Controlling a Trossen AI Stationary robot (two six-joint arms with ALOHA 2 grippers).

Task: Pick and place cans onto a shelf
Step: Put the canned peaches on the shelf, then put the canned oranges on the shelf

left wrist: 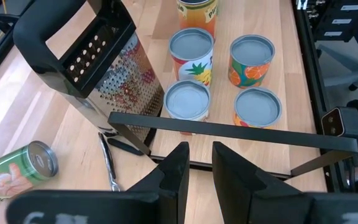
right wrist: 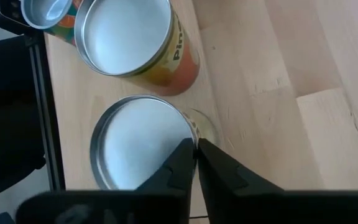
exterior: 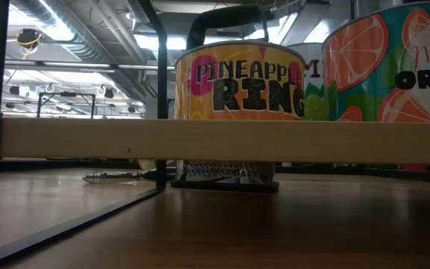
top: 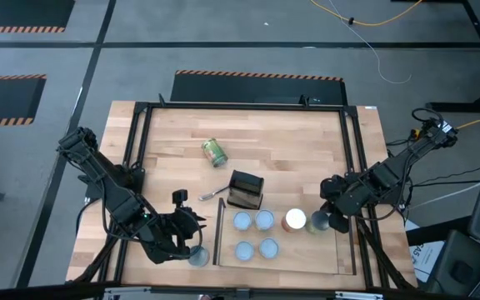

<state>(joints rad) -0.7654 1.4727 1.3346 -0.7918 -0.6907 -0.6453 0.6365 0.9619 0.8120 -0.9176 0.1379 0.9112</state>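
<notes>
The right gripper (right wrist: 196, 163) hangs over the shelf's (top: 350, 179) right end, its dark fingers nearly together on the thin rim of a silver-topped can (right wrist: 143, 142). Just beyond its tips stands a white-topped pineapple can (right wrist: 135, 38). The left gripper (left wrist: 199, 171) hovers with jaws slightly apart before the black rail; past it stand four blue-lidded cans (left wrist: 190, 99) and a perforated steel grater (left wrist: 104, 71).

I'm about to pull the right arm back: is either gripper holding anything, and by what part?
The right gripper has its jaws nearly closed on the rim of a silver-topped can standing on the shelf. The left gripper holds nothing.
</notes>
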